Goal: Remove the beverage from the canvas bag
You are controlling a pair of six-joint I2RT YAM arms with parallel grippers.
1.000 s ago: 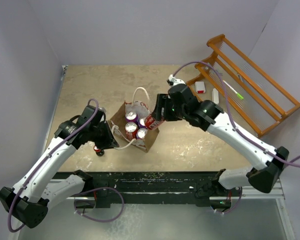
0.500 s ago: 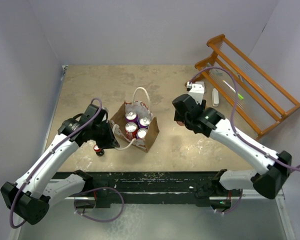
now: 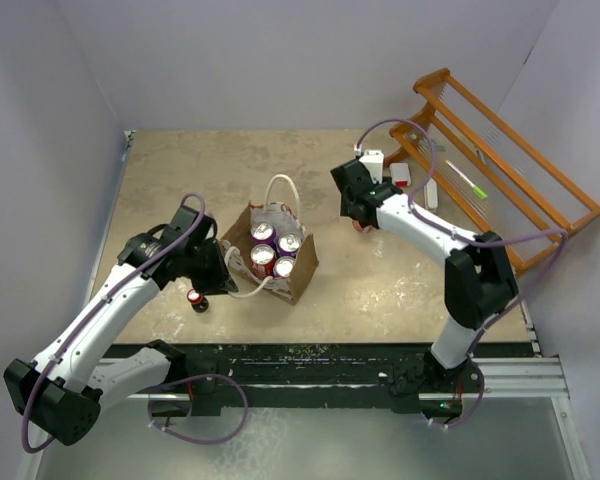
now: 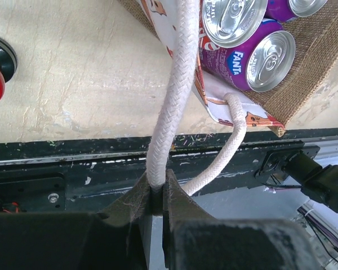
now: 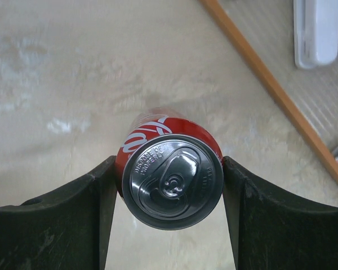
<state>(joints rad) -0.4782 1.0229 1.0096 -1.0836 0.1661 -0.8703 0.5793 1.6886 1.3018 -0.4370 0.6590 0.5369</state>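
Red can (image 5: pixel 173 191), the beverage: out of the bag, clamped by its sides between the two fingers of the right claw (image 5: pixel 169 163). Silver top with pull tab faces the wrist camera, and the can is upright to that view. From above only a sliver of red shows under the claw (image 3: pixel 358 226). It sits above bare bench (image 3: pixel 180 180), right of the bag and well apart from it. Cannot tell whether its base touches the surface.

Canvas bag (image 3: pixel 305 272): stands near mid-bench, mouth open upward, tan-brown sides, white printed faces. Four cans (image 3: pixel 264 233) are inside, tops up and packed close. One purple can (image 4: pixel 253 59) reads Fanta.

Near rope handle (image 4: pixel 172 112): white braided cord that runs from the bag's white face down into the left claw (image 4: pixel 158 194), which is closed tight on it, the cord pinched between the finger pads. Far handle (image 3: pixel 280 185) stands up in a free loop on the bag's other side.

Left arm reaches in from the left, its claw just beside the bag's near-left corner.

Small red-and-black round object (image 3: pixel 196 298) lies on the bench by the left claw, apart from the bag.

Wooden rack (image 3: pixel 510 150) leans along the right edge. A white bar (image 3: pixel 431 192), a small white-and-red box (image 3: pixel 401 174) and a thin green stick (image 3: pixel 470 182) lie at or on its lower rails, near the right claw.
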